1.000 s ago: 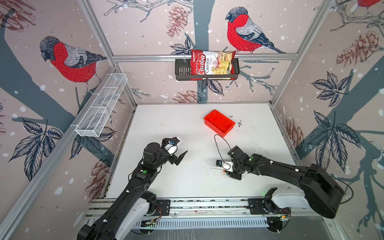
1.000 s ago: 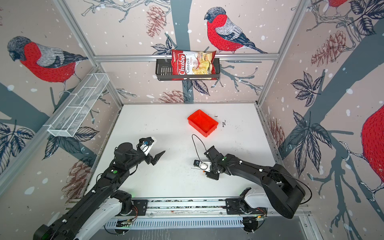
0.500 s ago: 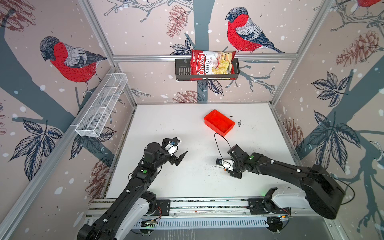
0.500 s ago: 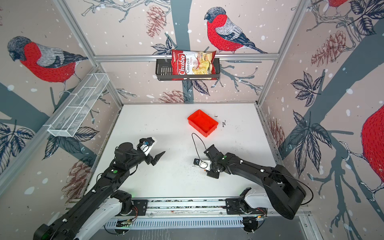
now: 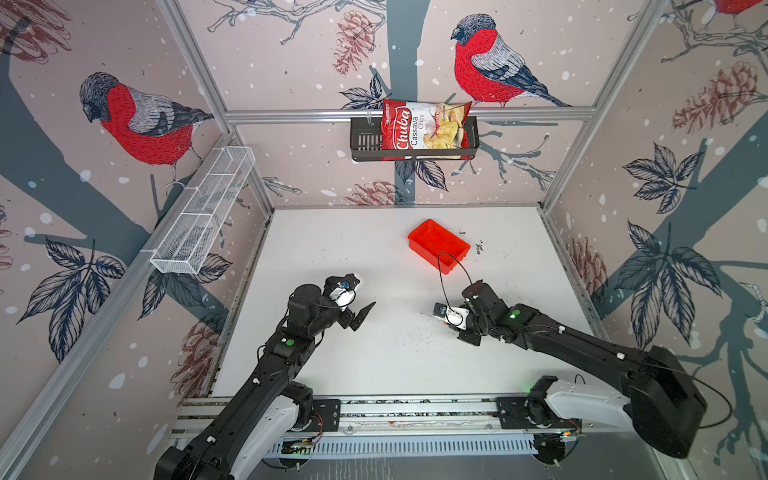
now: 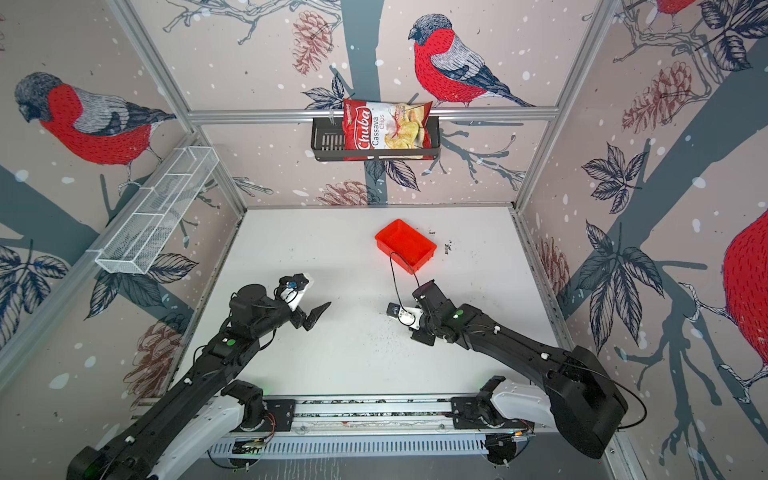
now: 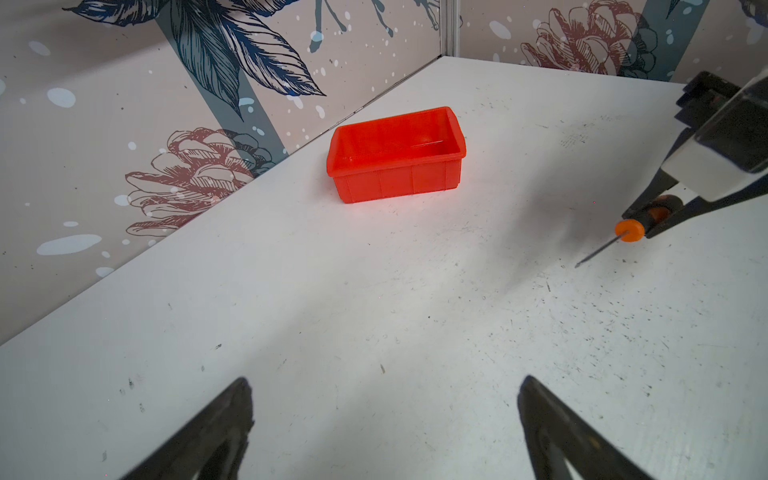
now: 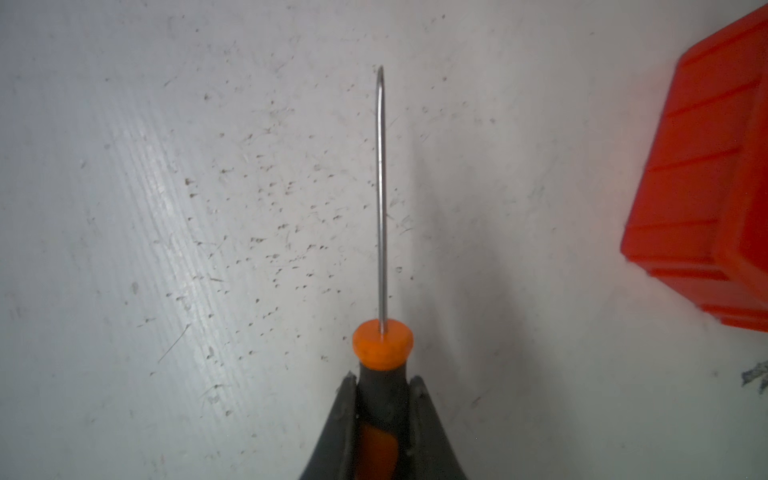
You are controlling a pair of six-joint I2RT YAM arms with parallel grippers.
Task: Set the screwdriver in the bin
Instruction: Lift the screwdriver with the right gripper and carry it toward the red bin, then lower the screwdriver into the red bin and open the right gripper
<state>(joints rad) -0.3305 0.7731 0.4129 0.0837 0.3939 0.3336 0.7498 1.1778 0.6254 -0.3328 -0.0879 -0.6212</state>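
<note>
The bin (image 5: 438,244) sits on the table (image 5: 332,249) toward the back, right of centre. In front of it and apart, the screwdriver (image 8: 382,345) lies in the right gripper (image 8: 382,384), with the left gripper (image 7: 384,384) well off to its left.

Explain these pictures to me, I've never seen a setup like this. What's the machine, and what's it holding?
Two black robot arms work over a white table. Two pictures look down from overhead; the other two come from a camera on each arm's wrist. On the table stands a red bin, which looks empty. The right claw is shut on a small screwdriver, gripping its orange-and-black handle. The left claw is open and holds nothing. A chips bag sits in a black basket on the back wall.
</note>
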